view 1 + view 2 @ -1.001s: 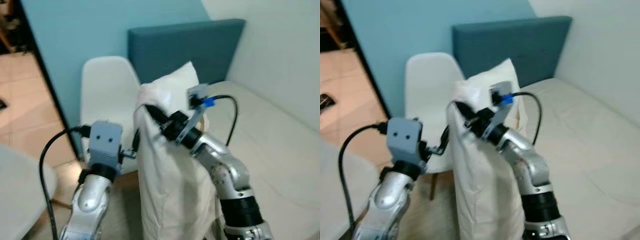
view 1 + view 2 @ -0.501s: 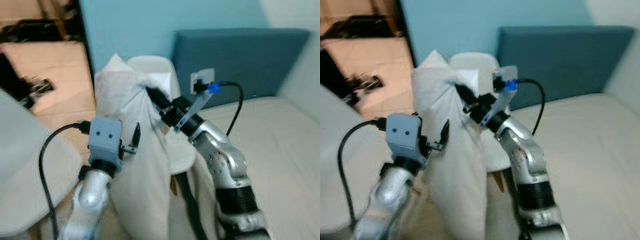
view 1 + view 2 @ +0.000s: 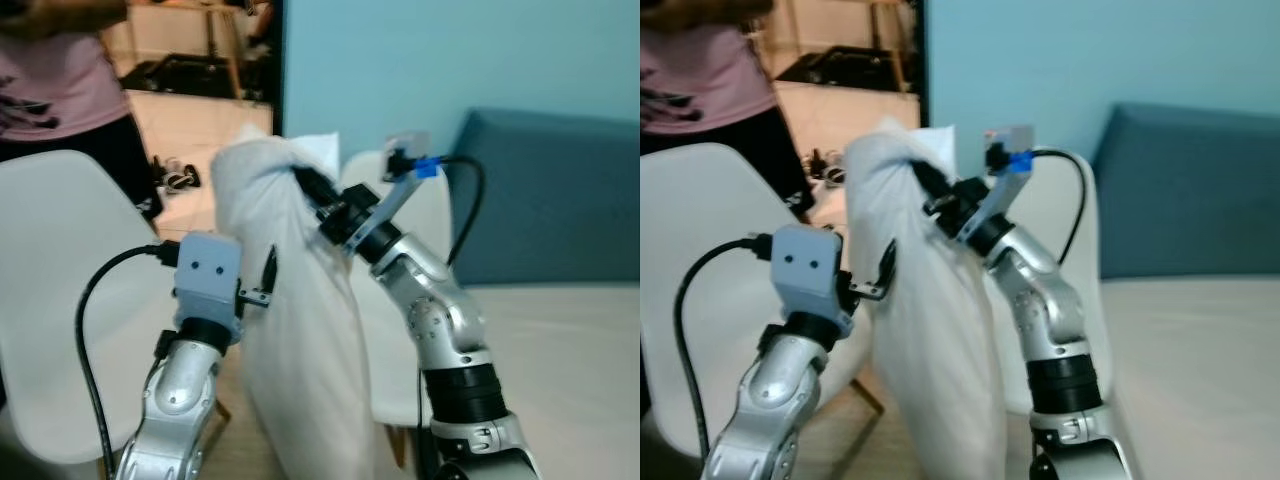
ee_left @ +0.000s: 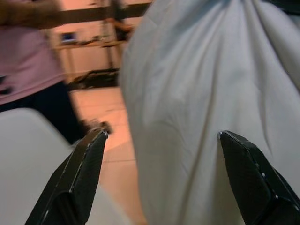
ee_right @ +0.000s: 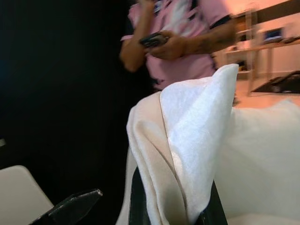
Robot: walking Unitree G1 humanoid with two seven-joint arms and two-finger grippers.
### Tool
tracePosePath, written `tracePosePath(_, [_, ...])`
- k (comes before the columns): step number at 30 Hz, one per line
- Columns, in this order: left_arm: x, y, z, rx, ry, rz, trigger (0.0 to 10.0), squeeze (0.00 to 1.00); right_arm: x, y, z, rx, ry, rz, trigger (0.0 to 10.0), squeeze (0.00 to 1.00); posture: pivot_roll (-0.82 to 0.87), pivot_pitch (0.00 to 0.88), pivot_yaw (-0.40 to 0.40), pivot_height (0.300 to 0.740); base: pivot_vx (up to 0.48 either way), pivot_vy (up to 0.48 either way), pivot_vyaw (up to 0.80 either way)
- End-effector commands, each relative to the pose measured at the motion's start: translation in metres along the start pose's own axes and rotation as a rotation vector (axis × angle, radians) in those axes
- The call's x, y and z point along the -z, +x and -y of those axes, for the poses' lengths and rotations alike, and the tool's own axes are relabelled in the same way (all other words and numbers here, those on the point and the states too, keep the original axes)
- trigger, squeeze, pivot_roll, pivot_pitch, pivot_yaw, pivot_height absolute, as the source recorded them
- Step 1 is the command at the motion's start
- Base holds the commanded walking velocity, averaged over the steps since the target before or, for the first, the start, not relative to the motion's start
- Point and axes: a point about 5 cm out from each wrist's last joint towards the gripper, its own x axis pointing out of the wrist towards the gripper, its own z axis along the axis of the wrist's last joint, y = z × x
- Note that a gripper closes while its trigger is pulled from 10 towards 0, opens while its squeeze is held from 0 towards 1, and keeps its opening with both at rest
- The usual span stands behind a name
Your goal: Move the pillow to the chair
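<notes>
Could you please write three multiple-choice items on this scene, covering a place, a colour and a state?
1. Where is the pillow?
A. on the bed
B. held up between the two arms
C. on the floor

2. What colour is the chair on the left?
A. white
B. blue
C. black

3. How is the left gripper?
A. shut on the pillow
B. open
C. shut on a cable

Answers: 1 B, the right gripper pinches its top corner in mid-air; 2 A, its shell is white; 3 B, its fingers stand wide apart in the left wrist view.
</notes>
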Motion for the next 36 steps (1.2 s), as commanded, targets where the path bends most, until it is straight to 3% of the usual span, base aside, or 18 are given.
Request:
tracePosePath(1, [0.001, -0.001, 0.005, 0.020, -0.003, -0.005, 10.0, 0.00, -0.020, 0.002, -0.002, -0.021, -0.056, 0.092, 0.0, 0.00, 0.11, 0.000, -0.099, 0.740, 0.322, 0.000, 0.68])
tracePosePath(11, [0.002, -0.001, 0.007, 0.027, -0.002, -0.009, 10.0, 0.00, -0.021, 0.002, 0.000, 0.003, -0.058, 0.102, 0.0, 0.00, 0.11, 0.000, -0.102, 0.740, 0.316, 0.000, 0.66])
tracePosePath(12, [0.002, -0.001, 0.007, 0.028, -0.002, -0.009, 10.0, 0.00, -0.021, 0.003, 0.001, 0.019, -0.048, 0.104, 3.8, 0.00, 0.11, 0.000, -0.102, 0.740, 0.315, 0.000, 0.00])
tracePosePath(13, [0.003, -0.001, 0.007, 0.030, -0.002, -0.010, 10.0, 0.00, -0.020, 0.004, 0.003, 0.040, -0.045, 0.097, 10.0, 0.00, 0.11, 0.000, -0.104, 0.740, 0.315, 0.000, 0.00])
tracePosePath(26, [0.004, -0.001, 0.008, 0.035, -0.004, -0.014, 10.0, 0.00, -0.013, 0.004, 0.017, 0.135, -0.020, 0.041, 10.0, 0.00, 0.11, 0.000, -0.105, 0.740, 0.315, 0.000, 0.00])
tracePosePath(36, [0.005, -0.002, 0.008, 0.039, -0.003, -0.013, 10.0, 0.00, -0.016, 0.005, 0.024, 0.193, -0.027, 0.055, 10.0, 0.00, 0.11, 0.000, -0.105, 0.740, 0.315, 0.000, -0.76])
